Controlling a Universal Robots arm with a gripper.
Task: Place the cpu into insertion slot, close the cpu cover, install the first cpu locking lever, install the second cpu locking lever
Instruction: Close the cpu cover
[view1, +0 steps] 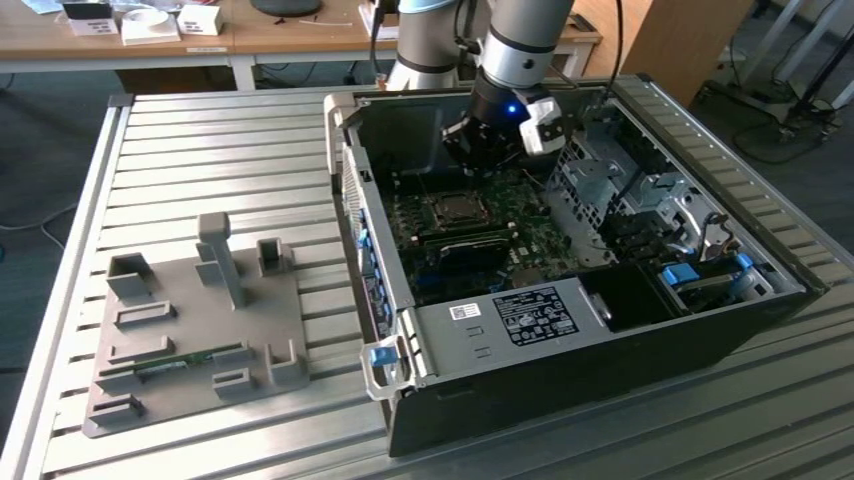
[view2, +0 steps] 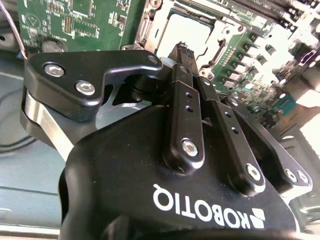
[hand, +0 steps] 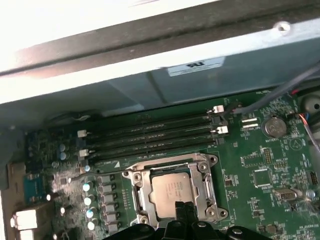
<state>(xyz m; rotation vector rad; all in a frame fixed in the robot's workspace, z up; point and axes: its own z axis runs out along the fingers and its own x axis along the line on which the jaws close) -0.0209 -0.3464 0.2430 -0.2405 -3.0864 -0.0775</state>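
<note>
While the claw (view2: 184, 50) hovers low inside the open computer case (view1: 574, 360), its fingers are pinched tight together, tips meeting, nothing visible between them. Clenched on empty air, by the look of it.

Just beyond those tips, in the first wrist view, sits the cpu (hand: 171, 192), silvery top up, flat in its socket near the middle of the green motherboard (hand: 260, 165). So step one reads as done!

Around it lies the cpu cover (hand: 140, 195), the windowed frame lowered with the chip showing through the opening. I'd call that closed too, though whether it is pressed fully home I cannot tell.

The levers are the open question. A thin rod (hand: 100, 174) runs off one side of the socket, and I cannot tell whether either lever is latched. My judgement: roughly halfway, with the locking work outstanding.

Farther on, the dark memory slots (hand: 150, 132) run along the board, then comes the case wall. The case itself lies toward the edge of the surface (view1: 214, 130) at the exterior view's right.
</note>
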